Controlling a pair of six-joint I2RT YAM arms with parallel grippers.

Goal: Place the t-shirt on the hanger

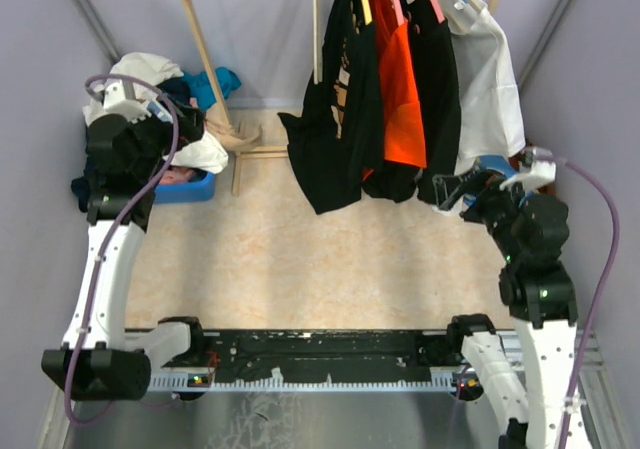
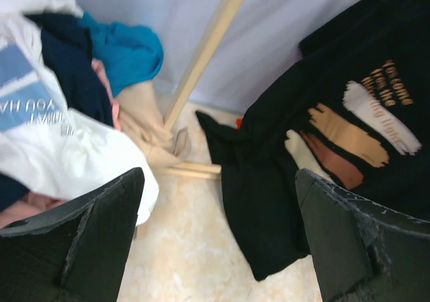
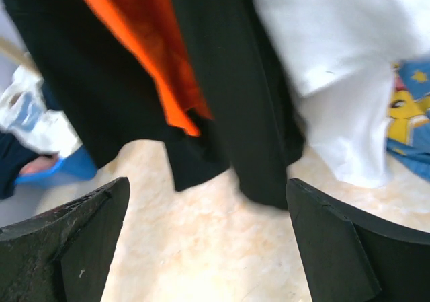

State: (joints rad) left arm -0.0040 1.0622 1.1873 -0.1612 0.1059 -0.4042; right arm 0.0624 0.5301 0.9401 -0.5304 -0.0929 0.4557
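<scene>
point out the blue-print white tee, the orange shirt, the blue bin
white t-shirt with blue print (image 2: 67, 147): left wrist view, cloth below print
orange hanging shirt (image 1: 400, 89): top view, chest
blue plastic bin (image 1: 192, 187): top view, near wall

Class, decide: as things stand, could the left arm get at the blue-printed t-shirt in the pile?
Probably yes. The left tool is open and empty, and the t-shirt lies atop the pile right beside it, its printed side uncovered.
</scene>
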